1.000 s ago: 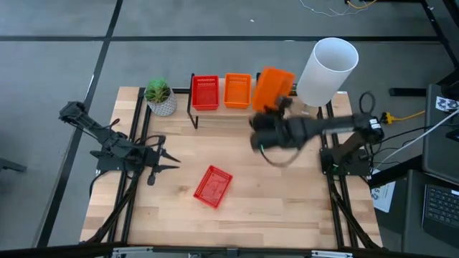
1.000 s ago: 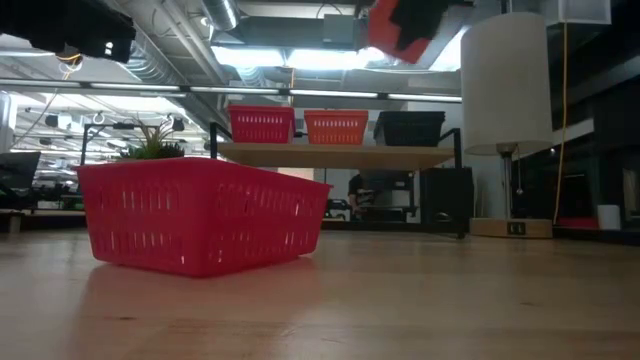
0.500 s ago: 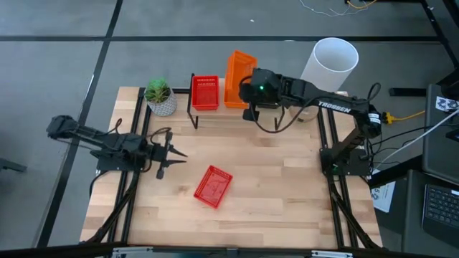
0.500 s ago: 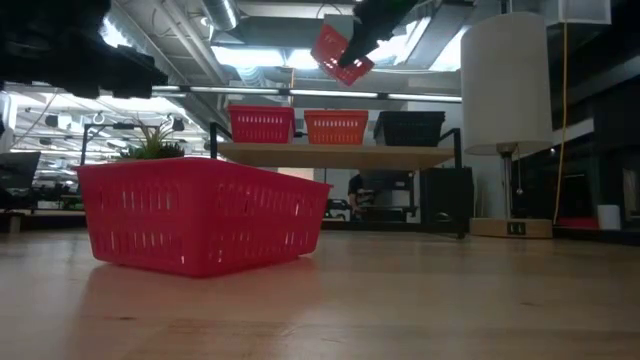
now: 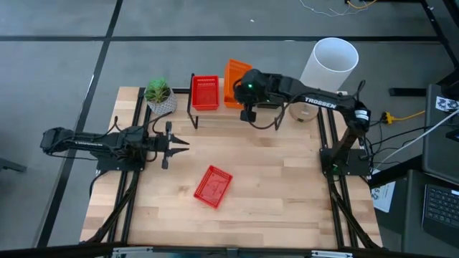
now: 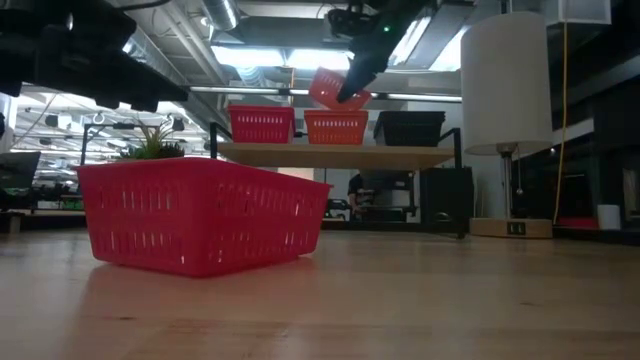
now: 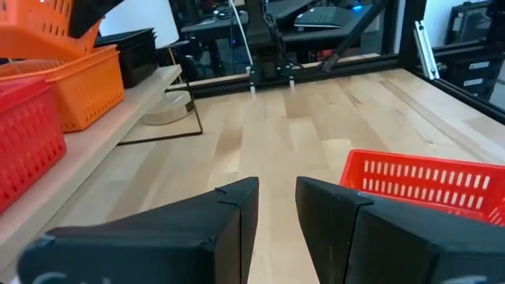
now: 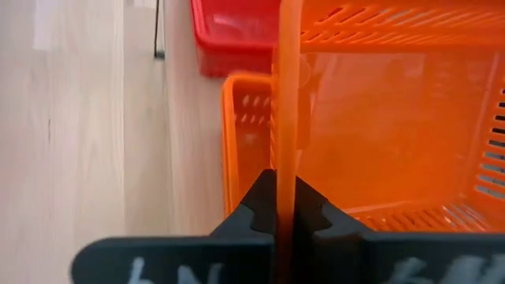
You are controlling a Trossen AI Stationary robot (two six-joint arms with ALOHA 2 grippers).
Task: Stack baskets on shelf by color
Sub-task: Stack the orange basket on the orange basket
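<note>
While my right gripper (image 8: pixel 286 207) pinches the tilted orange basket (image 8: pixel 394 118) by its rim, the matching shelf basket (image 8: pixel 241 150) lies just beneath.

The tabletop (image 5: pixel 287 186) is pale wood in jointed strips with a smooth, faintly glossy finish that mirrors the red basket (image 6: pixel 200 215) standing on it, and the shelf (image 6: pixel 335 153) has a like light wooden plank on thin black metal legs. The baskets are perforated mesh plastic, slightly shiny: the red one on the shelf (image 5: pixel 205 92), the orange one on the shelf (image 8: pixel 245 150) and the tilted orange basket (image 8: pixel 379 118) whose thin wall looks translucent, while the black basket (image 6: pixel 410 128) appears duller. The right pincer (image 8: pixel 286 209) and left pincer (image 7: pixel 276 207) have matt black, smooth plastic-looking fingers (image 7: pixel 233 217).
</note>
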